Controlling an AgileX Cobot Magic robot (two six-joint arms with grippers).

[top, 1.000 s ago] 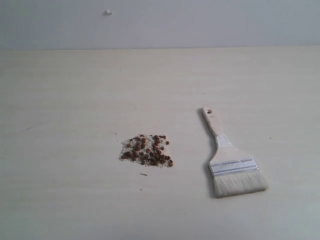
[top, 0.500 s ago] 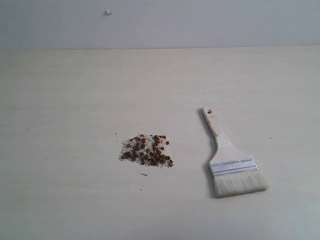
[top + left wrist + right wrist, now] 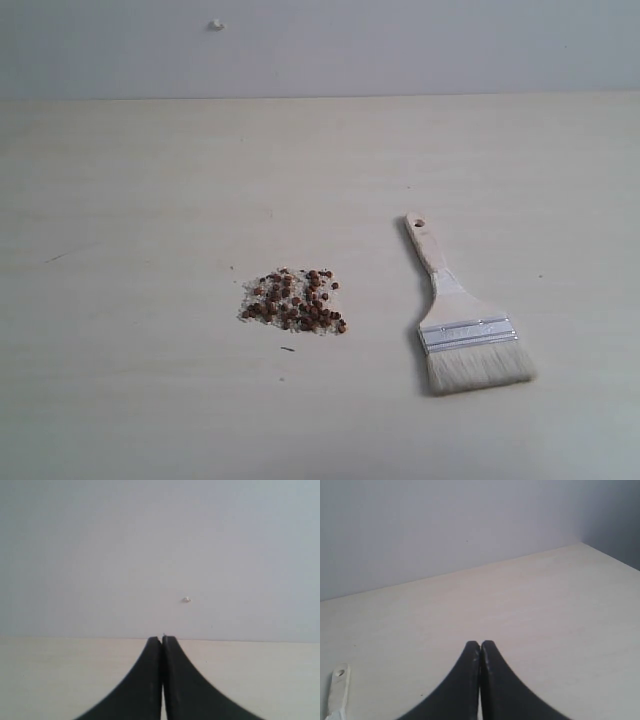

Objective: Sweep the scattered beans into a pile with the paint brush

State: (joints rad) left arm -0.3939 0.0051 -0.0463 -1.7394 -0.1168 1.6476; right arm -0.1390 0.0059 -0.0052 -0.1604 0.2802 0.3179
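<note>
Item 1: table (image 3: 150,180). I am viewing a pale wood-grain top running back to a grey wall (image 3: 400,45).

Item 2: beans (image 3: 295,302). They are lying in one loose reddish-brown patch, nearer the near edge than the far one and slightly left of midway between the side edges. They are sitting mixed with white grains (image 3: 249,299), which are showing most along the patch's left side. A few beans are straying at the right fringe. A thin dark sliver (image 3: 288,349) is lying just beside the patch, toward the near edge.

Item 3: brush (image 3: 462,325). It is lying flat toward the near right corner, well apart from the beans. Its handle (image 3: 427,247) is pointing at the far edge, hole at the tip, and its bristles (image 3: 478,368) are facing the near edge.

Item 4: left gripper (image 3: 162,640). I am reading its black fingers as pressed together with nothing between them, aiming at the wall, where a small white speck (image 3: 186,599) is showing.

Item 5: right gripper (image 3: 480,644). Its fingers are likewise meeting tip to tip and pinching nothing, hanging above bare tabletop. The holed handle end is showing at the margin of its wrist view, apart from the fingers.
</note>
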